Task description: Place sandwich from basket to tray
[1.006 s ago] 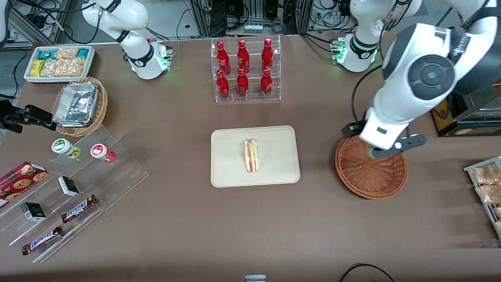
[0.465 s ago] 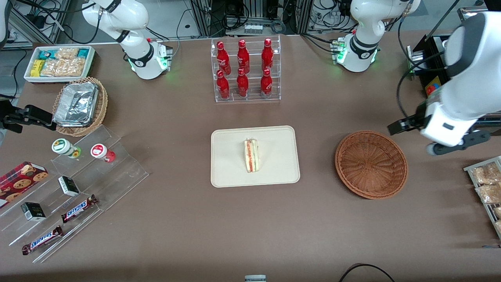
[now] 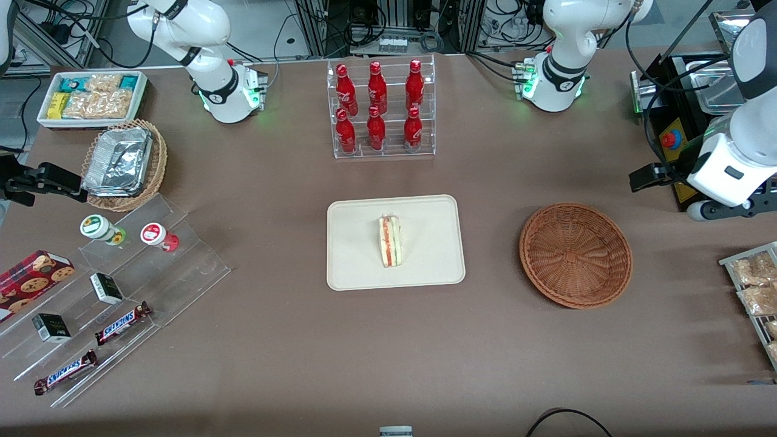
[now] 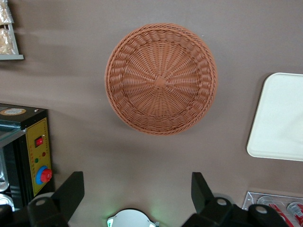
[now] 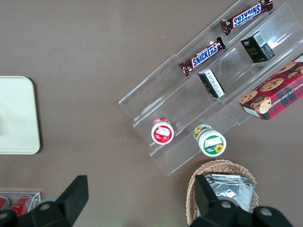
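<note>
Sandwich (image 3: 390, 241) lay on the tray (image 3: 352, 267), cut edge up, with the gripper (image 4: 137, 191) well clear of it.

Fingers (image 4: 71, 191) of the gripper stood spread wide with nothing between them, held high over bare table toward the working arm's end. Below it in the left wrist view sat the basket (image 4: 161, 86), round, woven and holding nothing. Farther toward the table's middle, apart from the basket, the tray carried the sandwich near its centre, and the rack of red bottles (image 3: 380, 108) stood farther from the front camera than the tray.
</note>
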{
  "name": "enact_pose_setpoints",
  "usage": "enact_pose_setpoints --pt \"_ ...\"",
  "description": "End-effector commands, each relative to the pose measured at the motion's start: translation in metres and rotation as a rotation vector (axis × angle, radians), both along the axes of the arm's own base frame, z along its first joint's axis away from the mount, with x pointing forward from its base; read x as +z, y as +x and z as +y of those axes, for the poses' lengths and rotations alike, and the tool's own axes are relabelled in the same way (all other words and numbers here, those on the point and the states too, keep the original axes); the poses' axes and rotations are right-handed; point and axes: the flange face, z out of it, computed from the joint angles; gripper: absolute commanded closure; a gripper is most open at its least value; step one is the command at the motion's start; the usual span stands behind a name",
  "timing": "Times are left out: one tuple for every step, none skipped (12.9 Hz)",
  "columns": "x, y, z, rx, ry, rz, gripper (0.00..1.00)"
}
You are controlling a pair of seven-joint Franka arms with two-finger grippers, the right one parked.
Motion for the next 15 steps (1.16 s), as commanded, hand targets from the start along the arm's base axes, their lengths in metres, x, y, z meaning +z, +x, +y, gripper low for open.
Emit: enact_pose_setpoints --pt "0.004 -0.003 0.016 0.007 -0.012 -0.034 0.0" --pt "0.007 -0.003 0.015 0.006 -0.012 -0.04 0.0" --pt "0.012 -0.003 0.02 0.015 -0.013 -0.049 0.0" --pt "0.011 -0.002 0.016 0.007 -0.011 -0.048 0.0" --pt "0.008 -0.002 0.016 0.007 -0.011 -0.045 0.0" --pt "0.007 -0.003 0.016 0.006 -0.012 -0.051 0.0" --pt "0.003 -0.01 0.017 0.005 -0.013 -0.051 0.0" --pt "0.001 -0.017 0.018 0.004 -0.016 -0.081 0.0" --pt "-0.001 -0.024 0.018 0.004 -0.018 -0.095 0.0" --pt "-0.002 -0.025 0.018 0.003 -0.017 -0.097 0.0" --pt "-0.003 -0.025 0.017 0.002 -0.017 -0.095 0.0" --pt "-0.002 -0.022 0.017 0.007 -0.017 -0.098 0.0" --pt "-0.003 -0.019 0.015 0.004 -0.018 -0.098 0.0" --pt "-0.001 -0.01 0.015 0.007 -0.019 -0.104 0.0" --pt "0.001 -0.005 0.013 0.009 -0.03 -0.109 0.0"
